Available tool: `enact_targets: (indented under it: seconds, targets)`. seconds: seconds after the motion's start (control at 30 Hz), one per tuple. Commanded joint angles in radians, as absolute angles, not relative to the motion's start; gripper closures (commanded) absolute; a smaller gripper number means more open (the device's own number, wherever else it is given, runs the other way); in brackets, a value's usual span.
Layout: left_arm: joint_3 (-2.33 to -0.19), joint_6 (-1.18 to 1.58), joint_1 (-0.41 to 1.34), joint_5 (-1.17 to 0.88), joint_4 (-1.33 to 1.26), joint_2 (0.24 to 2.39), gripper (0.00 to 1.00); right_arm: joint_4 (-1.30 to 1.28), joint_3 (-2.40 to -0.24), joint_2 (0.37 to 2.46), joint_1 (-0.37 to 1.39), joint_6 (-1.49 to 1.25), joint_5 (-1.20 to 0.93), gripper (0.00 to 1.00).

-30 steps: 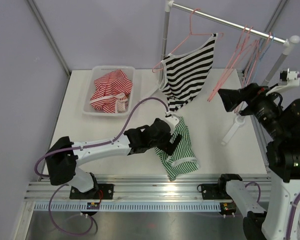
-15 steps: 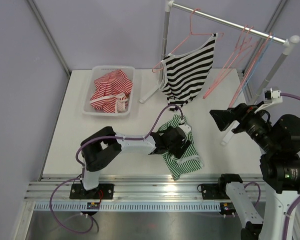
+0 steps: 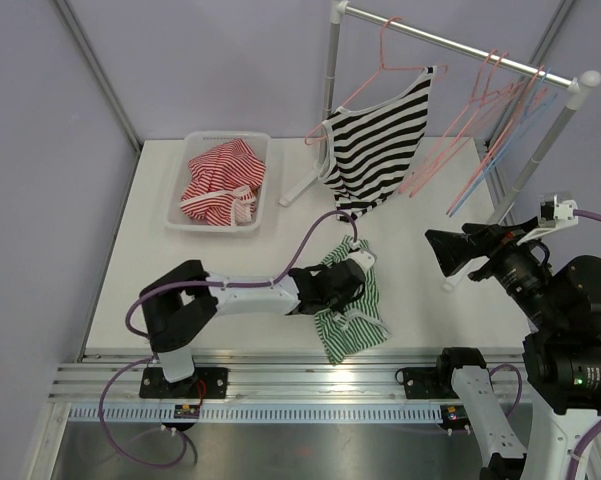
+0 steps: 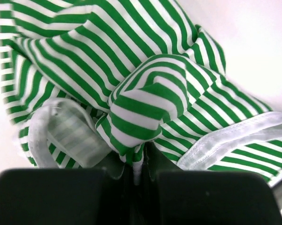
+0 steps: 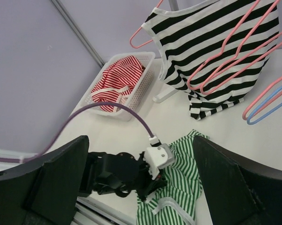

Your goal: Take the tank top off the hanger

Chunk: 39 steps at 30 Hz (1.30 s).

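A black-and-white striped tank top (image 3: pixel 375 140) hangs on a pink hanger (image 3: pixel 385 55) from the rail, its hem close above the table; the right wrist view shows it (image 5: pixel 211 51) too. Below it a green-and-white striped top (image 3: pixel 360 315) lies crumpled on the table. My left gripper (image 3: pixel 345 290) is shut on a fold of this green top (image 4: pixel 145 103), low on the table. My right gripper (image 3: pixel 448 252) hovers open in the air to the right, holding nothing, well apart from the hanging tank top.
A white basket (image 3: pixel 195 140) with red striped clothes stands at the back left. Several empty pink and blue hangers (image 3: pixel 480 120) dangle from the rail (image 3: pixel 460 45) on the right. The rack's white foot (image 3: pixel 458 272) rests near my right gripper.
My left gripper has closed on the green striped top and bunched it slightly to the left. My right arm has shifted lower; the empty hangers have swung.
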<state>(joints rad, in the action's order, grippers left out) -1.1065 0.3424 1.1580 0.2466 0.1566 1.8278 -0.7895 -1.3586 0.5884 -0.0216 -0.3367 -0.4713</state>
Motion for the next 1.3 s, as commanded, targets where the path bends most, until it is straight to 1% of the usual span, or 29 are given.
enact_targets:
  seconds: [0.0, 0.17, 0.37, 0.47, 0.53, 0.57, 0.7, 0.73, 0.77, 0.8, 0.83, 0.87, 0.93, 0.97, 1.03, 1.07, 1.1, 1.2, 1.27]
  targets:
    - [-1.111, 0.351, 1.163, 0.421, 0.268, 1.631, 1.00, -0.746, -1.338, 0.571, -0.025, -0.339, -0.445, 0.00]
    - [-1.153, 0.348, 1.158, 0.605, 0.426, 1.500, 1.00, -0.736, -1.313, 0.563, -0.025, -0.341, -0.434, 0.01]
    - [-1.278, 0.321, 1.098, 0.715, 0.586, 1.401, 1.00, -0.721, -1.302, 0.557, -0.025, -0.344, -0.440, 0.00]
    - [-1.344, 0.302, 1.019, 0.698, 0.636, 1.365, 1.00, -0.706, -1.292, 0.552, -0.025, -0.354, -0.445, 0.00]
    - [-1.402, 0.284, 0.934, 0.684, 0.652, 1.353, 1.00, -0.693, -1.284, 0.552, -0.025, -0.362, -0.457, 0.00]
    - [-1.425, 0.256, 0.904, 0.655, 0.655, 1.350, 1.00, -0.683, -1.281, 0.557, -0.025, -0.364, -0.463, 0.01]
    - [-1.522, 0.203, 0.689, 0.568, 0.653, 1.379, 1.00, -0.657, -1.266, 0.557, -0.025, -0.379, -0.488, 0.00]
    - [-1.567, 0.192, 0.649, 0.517, 0.650, 1.391, 1.00, -0.650, -1.264, 0.558, -0.025, -0.385, -0.492, 0.01]
    - [-1.591, 0.186, 0.609, 0.487, 0.649, 1.425, 1.00, -0.638, -1.261, 0.558, -0.025, -0.390, -0.500, 0.01]
    - [-1.623, 0.178, 0.529, 0.457, 0.649, 1.446, 1.00, -0.634, -1.256, 0.558, -0.025, -0.393, -0.508, 0.01]
    - [-1.697, 0.175, 0.491, 0.407, 0.670, 1.481, 1.00, -0.629, -1.256, 0.561, -0.025, -0.397, -0.515, 0.00]
    - [-1.745, 0.155, 0.418, 0.375, 0.681, 1.546, 1.00, -0.621, -1.253, 0.563, -0.023, -0.397, -0.521, 0.01]
    - [-1.837, 0.141, 0.355, 0.294, 0.719, 1.630, 1.00, -0.617, -1.252, 0.568, -0.025, -0.399, -0.537, 0.01]
    - [-1.929, 0.111, 0.307, 0.258, 0.724, 1.717, 1.00, -0.617, -1.252, 0.571, -0.025, -0.400, -0.541, 0.00]
    - [-2.038, 0.080, 0.270, 0.230, 0.776, 1.808, 1.00, -0.614, -1.250, 0.574, -0.025, -0.399, -0.555, 0.00]
    - [-2.128, 0.071, 0.240, 0.223, 0.796, 1.860, 1.00, -0.612, -1.250, 0.575, -0.025, -0.399, -0.561, 0.01]
    - [-2.170, 0.064, 0.224, 0.200, 0.819, 1.943, 1.00, -0.612, -1.250, 0.578, -0.025, -0.399, -0.571, 0.01]
    - [-2.256, 0.075, 0.166, 0.132, 0.850, 2.058, 1.00, -0.606, -1.246, 0.581, -0.025, -0.402, -0.597, 0.01]
    - [-2.257, 0.103, 0.132, 0.039, 0.857, 2.152, 1.00, -0.588, -1.235, 0.581, -0.025, -0.411, -0.607, 0.01]
